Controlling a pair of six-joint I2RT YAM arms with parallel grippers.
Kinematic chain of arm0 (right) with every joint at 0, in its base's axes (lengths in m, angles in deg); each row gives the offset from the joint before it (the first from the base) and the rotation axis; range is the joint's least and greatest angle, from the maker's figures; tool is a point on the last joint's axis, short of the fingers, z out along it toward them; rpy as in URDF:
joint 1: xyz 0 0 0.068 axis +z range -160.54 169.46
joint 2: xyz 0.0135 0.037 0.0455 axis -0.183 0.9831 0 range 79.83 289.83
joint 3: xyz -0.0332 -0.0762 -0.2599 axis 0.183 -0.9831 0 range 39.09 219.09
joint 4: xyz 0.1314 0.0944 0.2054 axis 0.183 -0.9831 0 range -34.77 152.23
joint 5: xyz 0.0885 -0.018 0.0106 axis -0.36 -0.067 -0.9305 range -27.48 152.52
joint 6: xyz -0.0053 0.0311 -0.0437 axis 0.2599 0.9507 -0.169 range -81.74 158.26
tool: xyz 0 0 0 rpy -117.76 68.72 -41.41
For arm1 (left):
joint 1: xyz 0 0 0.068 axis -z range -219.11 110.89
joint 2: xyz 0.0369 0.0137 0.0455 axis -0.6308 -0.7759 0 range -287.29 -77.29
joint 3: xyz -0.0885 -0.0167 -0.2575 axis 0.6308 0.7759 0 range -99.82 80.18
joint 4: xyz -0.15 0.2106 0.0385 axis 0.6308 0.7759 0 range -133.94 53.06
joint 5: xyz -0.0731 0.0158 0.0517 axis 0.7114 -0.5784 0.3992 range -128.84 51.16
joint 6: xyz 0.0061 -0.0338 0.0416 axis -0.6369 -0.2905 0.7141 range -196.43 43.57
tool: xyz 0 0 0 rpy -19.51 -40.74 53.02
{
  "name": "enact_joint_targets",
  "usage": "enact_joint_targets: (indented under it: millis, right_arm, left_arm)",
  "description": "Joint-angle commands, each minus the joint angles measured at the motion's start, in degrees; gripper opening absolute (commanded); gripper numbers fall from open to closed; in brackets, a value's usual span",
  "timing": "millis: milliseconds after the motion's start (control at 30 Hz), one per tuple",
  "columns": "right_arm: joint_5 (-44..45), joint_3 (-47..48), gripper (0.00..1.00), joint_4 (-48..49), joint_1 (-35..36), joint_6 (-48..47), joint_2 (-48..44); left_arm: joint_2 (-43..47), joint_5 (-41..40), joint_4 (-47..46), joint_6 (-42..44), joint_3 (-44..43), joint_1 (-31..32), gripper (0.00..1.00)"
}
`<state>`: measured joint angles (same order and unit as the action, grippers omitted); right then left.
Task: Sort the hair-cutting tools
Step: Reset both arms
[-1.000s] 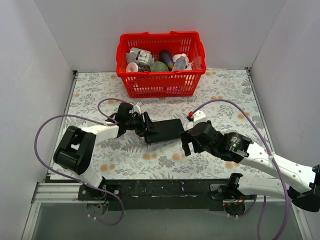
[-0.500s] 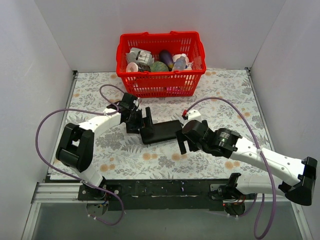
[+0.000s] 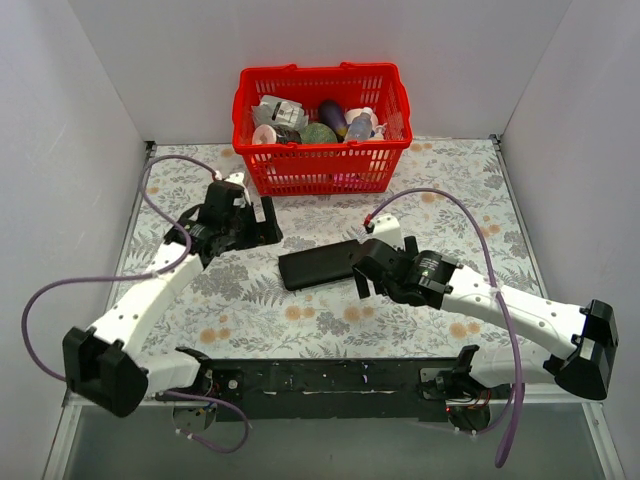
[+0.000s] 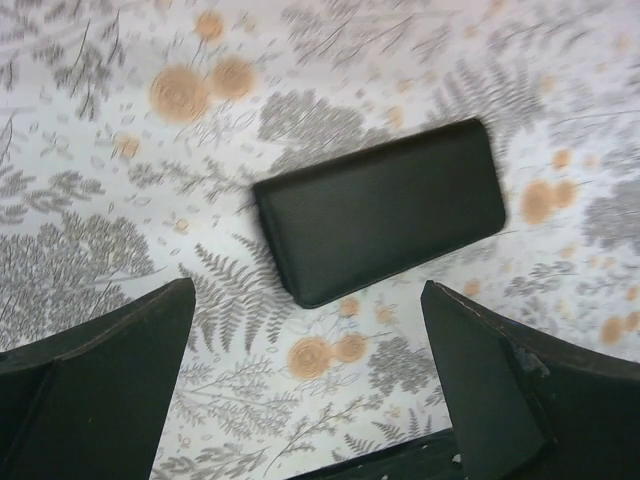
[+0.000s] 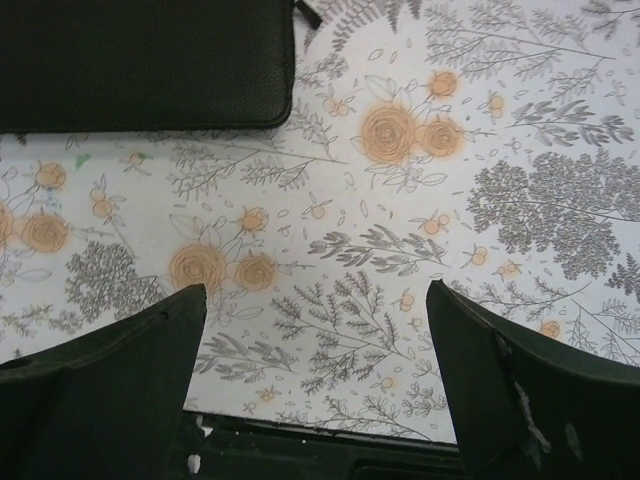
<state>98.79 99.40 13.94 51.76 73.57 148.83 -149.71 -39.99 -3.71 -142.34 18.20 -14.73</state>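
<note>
No scissors or comb show in any view. A flat black folding case (image 3: 320, 264) lies shut on the flowered tablecloth near the table's middle; it also shows in the left wrist view (image 4: 385, 210) and at the top left of the right wrist view (image 5: 140, 65). My left gripper (image 3: 262, 222) is open and empty, raised to the left of the case toward the basket. My right gripper (image 3: 363, 283) is open and empty, just right of the case's right end.
A red plastic basket (image 3: 322, 166) with bottles and packets stands at the back middle. White walls close the table on the left, right and back. A black rail (image 3: 320, 375) runs along the near edge.
My left gripper has let go of the case's left end and pulled away up and to the left. The case has shifted slightly. My right gripper has moved a little left toward the case.
</note>
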Motion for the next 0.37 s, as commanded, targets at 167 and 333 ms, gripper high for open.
enact_joint_targets:
  millis: [167,333]
  right_arm:
    - [11.54,3.14,0.98,3.73,-6.3,-1.29,3.08]
    - [6.69,2.53,0.98,10.67,-11.41,-5.52,0.8]
  left_arm:
    - [8.0,-0.41,-7.0,2.8,-1.48,0.05,0.98]
    - [9.23,-0.43,-8.5,2.8,-0.61,0.14,0.98]
